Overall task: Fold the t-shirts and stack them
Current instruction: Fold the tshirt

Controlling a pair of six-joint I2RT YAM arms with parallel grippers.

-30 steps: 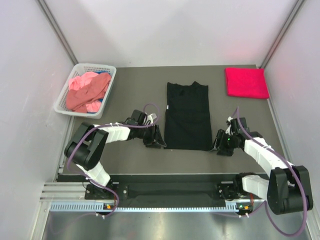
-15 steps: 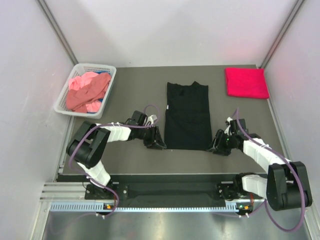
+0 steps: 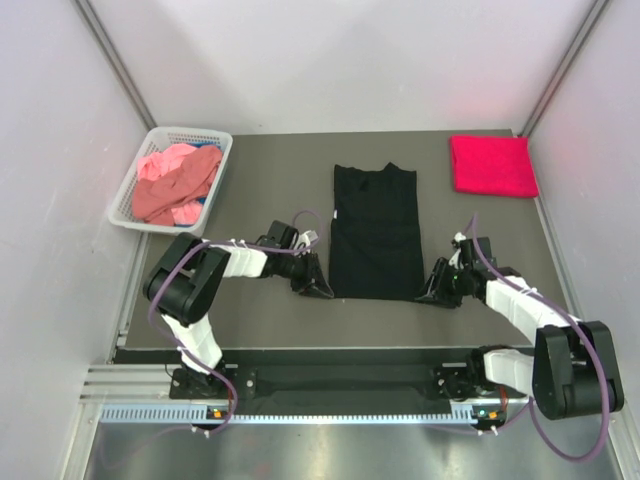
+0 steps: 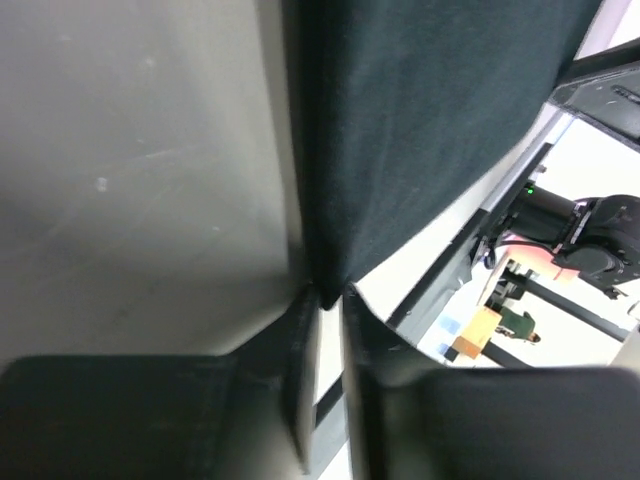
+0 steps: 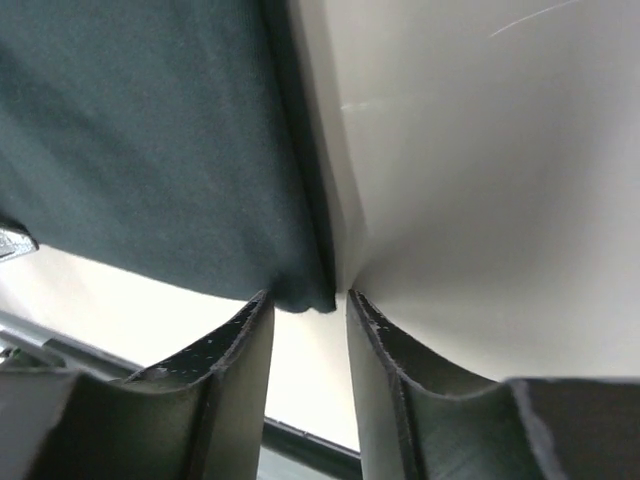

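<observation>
A black t-shirt (image 3: 375, 235) lies flat on the dark table, folded to a narrow strip, collar at the far end. My left gripper (image 3: 322, 290) is at its near left corner; in the left wrist view the jaws (image 4: 330, 295) stand nearly together, with the corner of the black cloth (image 4: 430, 130) pinched between the tips. My right gripper (image 3: 428, 292) is at the near right corner; its jaws (image 5: 308, 298) straddle the cloth corner (image 5: 150, 150) with a gap showing. A folded red t-shirt (image 3: 492, 165) lies at the far right.
A white lattice basket (image 3: 190, 131) stands at the far left with salmon pink shirts (image 3: 175, 185) and a bit of blue cloth (image 3: 197, 200) inside. Grey walls close in on both sides. The table's near edge runs on the near side of both grippers.
Both grippers have moved inward onto the near corners of the black t-shirt, and both sets of jaws have narrowed, the left one more.
</observation>
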